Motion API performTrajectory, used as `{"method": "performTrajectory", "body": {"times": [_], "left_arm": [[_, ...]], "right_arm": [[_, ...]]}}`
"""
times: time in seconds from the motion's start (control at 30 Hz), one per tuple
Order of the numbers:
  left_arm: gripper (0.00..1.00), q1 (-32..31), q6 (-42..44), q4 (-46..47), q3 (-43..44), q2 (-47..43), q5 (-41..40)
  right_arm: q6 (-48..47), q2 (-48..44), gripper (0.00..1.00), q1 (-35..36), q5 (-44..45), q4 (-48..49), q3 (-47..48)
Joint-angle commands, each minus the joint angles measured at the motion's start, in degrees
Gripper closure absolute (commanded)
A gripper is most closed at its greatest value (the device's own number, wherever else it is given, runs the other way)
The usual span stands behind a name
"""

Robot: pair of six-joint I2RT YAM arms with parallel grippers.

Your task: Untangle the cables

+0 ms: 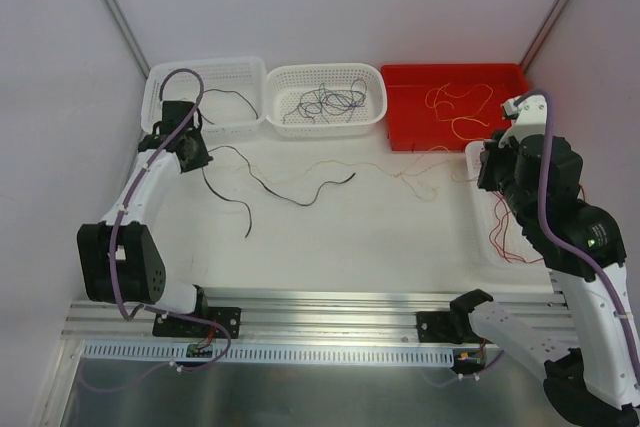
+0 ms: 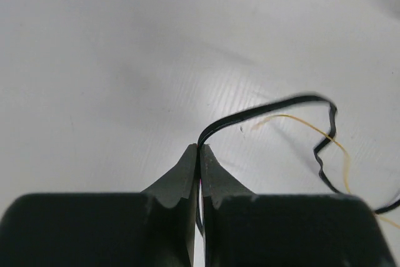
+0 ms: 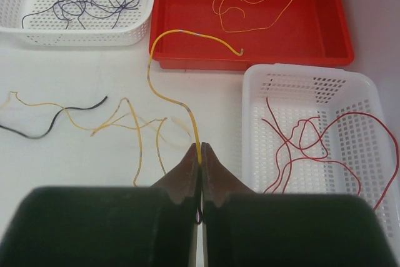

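At the far left corner of the desk [image 1: 350, 247] the left tool [image 2: 199, 148] pinches the black cable [image 2: 262, 109]. By the right edge the right tool [image 3: 200, 148] grips the yellow cable [image 3: 150, 60], likely to draw them apart.

A black cable [image 1: 300, 203] snakes across the table [image 1: 350, 242], one end pinched in the left gripper [image 2: 200, 149], with thin yellow strands [image 3: 125, 120] crossing it. A thicker yellow cable [image 3: 187, 31] arcs up from the right gripper [image 3: 200, 148], which clamps it. Purple cables [image 1: 325, 102] lie bundled in a white basket [image 1: 325, 69]. An orange cable [image 3: 250, 29] lies in the red tray [image 3: 250, 62], and red cables [image 3: 300, 142] in another basket [image 3: 306, 70].
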Motion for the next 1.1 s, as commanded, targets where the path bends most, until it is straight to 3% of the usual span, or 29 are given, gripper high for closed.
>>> {"method": "performTrajectory", "body": {"times": [0.0, 0.17, 0.33, 0.5, 0.6, 0.8, 1.07], "left_arm": [[1.00, 0.47, 3.32, -4.39, 3.03, -3.87, -1.51], [1.00, 0.47, 6.13, -5.10, 3.04, -7.65, -1.86], [1.00, 0.47, 8.16, -4.40, -0.21, -11.96, 4.12], [1.00, 0.47, 7.99, 0.51, -6.45, -14.69, 9.99], [1.00, 0.47, 7.55, 1.23, -7.69, -13.55, 13.69], [1.00, 0.47, 6.93, 1.58, -7.86, -13.11, 15.72], [1.00, 0.47, 6.76, 1.76, -7.95, -13.81, 18.09]], "right_arm": [[-0.71, 0.20, 0.99, -0.77, -3.78, 0.29, -0.33], [1.49, 2.84, 0.97, -0.86, -11.78, 3.01, -4.37], [4.91, 8.54, 0.89, -0.86, -18.64, 6.79, -8.85], [8.17, 14.43, 0.61, -0.34, -29.95, 12.15, -14.05], [8.17, 17.78, 0.47, 1.42, -31.31, 11.98, -14.13], [6.50, 17.78, 0.43, -0.33, -21.75, 8.57, -15.98], [10.10, 15.86, 0.43, -1.39, -28.31, 11.10, -27.47]]}}
